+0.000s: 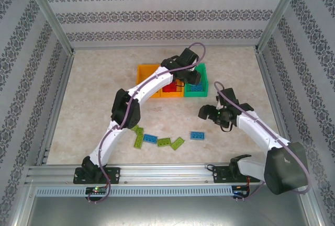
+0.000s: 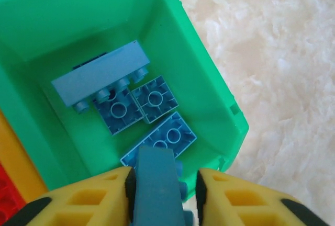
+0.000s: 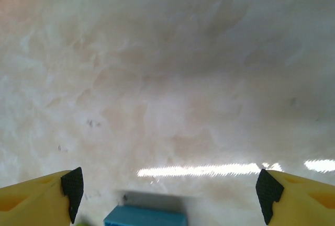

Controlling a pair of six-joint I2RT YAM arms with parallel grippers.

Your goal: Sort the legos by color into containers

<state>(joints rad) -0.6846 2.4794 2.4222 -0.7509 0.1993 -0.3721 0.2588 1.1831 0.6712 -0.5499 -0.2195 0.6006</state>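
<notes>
A blue studded plastic brick [image 2: 154,181] sits in your left pincer [image 2: 163,179], lower centre, above the green plastic bin [image 2: 209,79]; clamped or freed, unclear. Part the jaws fully before lifting. Your right pincer [image 3: 167,189] gapes wide.

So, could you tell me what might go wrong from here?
The blue brick between the fingers of the left gripper hangs near the wall of the green bin; it could hit the rim and bounce out. The right gripper stands open with a table brick off-centre, so closing may nudge it away.
</notes>
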